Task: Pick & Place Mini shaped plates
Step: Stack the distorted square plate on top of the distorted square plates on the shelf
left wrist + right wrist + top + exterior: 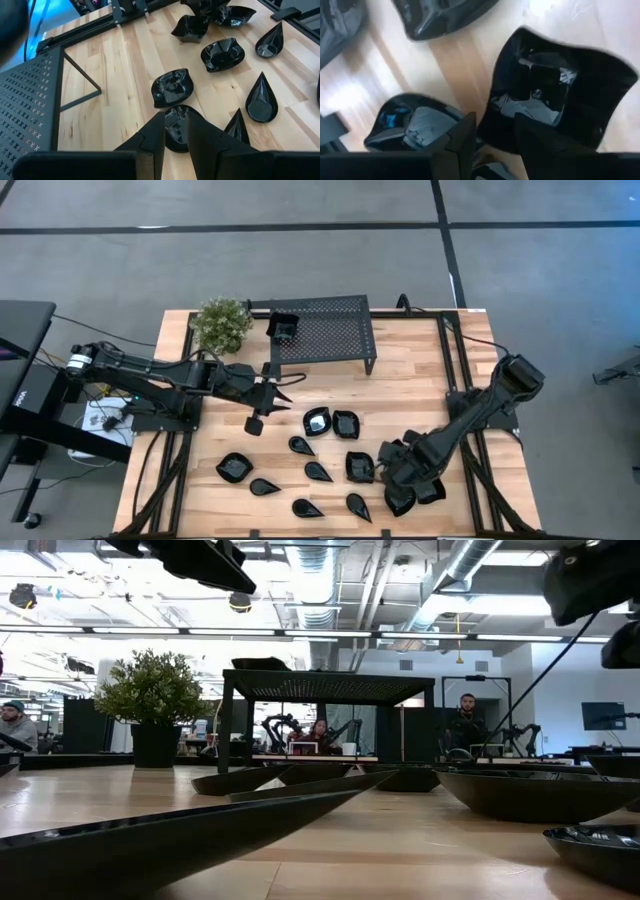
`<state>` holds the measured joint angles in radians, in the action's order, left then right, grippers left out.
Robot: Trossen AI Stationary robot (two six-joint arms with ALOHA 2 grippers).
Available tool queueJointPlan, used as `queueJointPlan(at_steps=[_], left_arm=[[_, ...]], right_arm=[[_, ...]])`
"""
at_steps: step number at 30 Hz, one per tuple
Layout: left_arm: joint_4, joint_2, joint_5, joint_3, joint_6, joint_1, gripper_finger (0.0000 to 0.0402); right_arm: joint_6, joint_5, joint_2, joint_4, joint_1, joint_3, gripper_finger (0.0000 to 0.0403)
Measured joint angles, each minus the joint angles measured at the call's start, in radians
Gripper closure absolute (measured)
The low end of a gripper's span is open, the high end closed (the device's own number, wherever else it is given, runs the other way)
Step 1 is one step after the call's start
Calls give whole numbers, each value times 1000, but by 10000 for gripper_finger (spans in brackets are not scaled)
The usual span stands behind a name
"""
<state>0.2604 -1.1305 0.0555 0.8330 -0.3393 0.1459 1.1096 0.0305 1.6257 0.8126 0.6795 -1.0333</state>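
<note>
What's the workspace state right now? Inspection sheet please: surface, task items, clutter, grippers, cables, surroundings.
Surface: light wooden table, dry, no spills seen.
Job's things: mini shaped plates, glossy black, spread over the front half; teardrop and squarish shapes; one black piece sits on the stand's left end.
Clutter: black perforated stand at the back; potted plant at the back left.
Grippers: left gripper hovers over bare wood in front of the stand, narrow gap, holding nothing; right gripper is low among the plates at the front right, fingers around a squarish plate.
Cables: bundles beside the left arm's base, off the table.
Surroundings: people seated in the room behind.
</note>
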Motion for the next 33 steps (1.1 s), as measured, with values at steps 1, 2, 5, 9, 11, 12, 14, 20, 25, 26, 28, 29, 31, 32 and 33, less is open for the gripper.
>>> queueJointPlan(at_steps=[1,2,5,9,11,12,14,20,25,26,28,29,31,32,33], left_arm=[[0,0,0,0,6,0,325],[-1,0,0,0,8,-1,325],[-7,0,0,0,8,-1,325],[-8,0,0,0,8,-1,325],[-8,0,0,0,8,-1,325],[-9,0,0,0,8,-1,325],[-13,0,0,0,8,-1,325],[-16,0,0,0,8,-1,325],[-22,0,0,0,8,-1,325],[-23,0,0,0,8,-1,325],[-24,0,-8,0,4,-1,325],[-25,0,-22,0,-1,-2,325],[-38,0,-59,0,-18,-2,325],[-48,0,-77,0,-22,-1,325],[-61,0,-97,0,-23,0,325]], right_arm=[[6,0,0,-9,1,3,274],[15,1,0,-13,2,6,274],[25,23,0,-47,12,30,274],[42,26,0,-83,13,73,276],[52,30,0,-93,12,81,279],[52,39,0,-92,11,84,281],[44,48,0,-91,9,89,287],[-8,48,0,-80,-3,102,328],[-101,50,-1,-91,-9,105,393],[-134,49,-2,-91,-8,100,395],[-190,49,-2,-89,-8,78,390],[-215,49,-2,-86,-13,62,389],[-264,49,-2,-68,-26,24,394],[-299,50,-2,-57,-34,2,398],[-339,56,-2,-49,-43,-21,400]])
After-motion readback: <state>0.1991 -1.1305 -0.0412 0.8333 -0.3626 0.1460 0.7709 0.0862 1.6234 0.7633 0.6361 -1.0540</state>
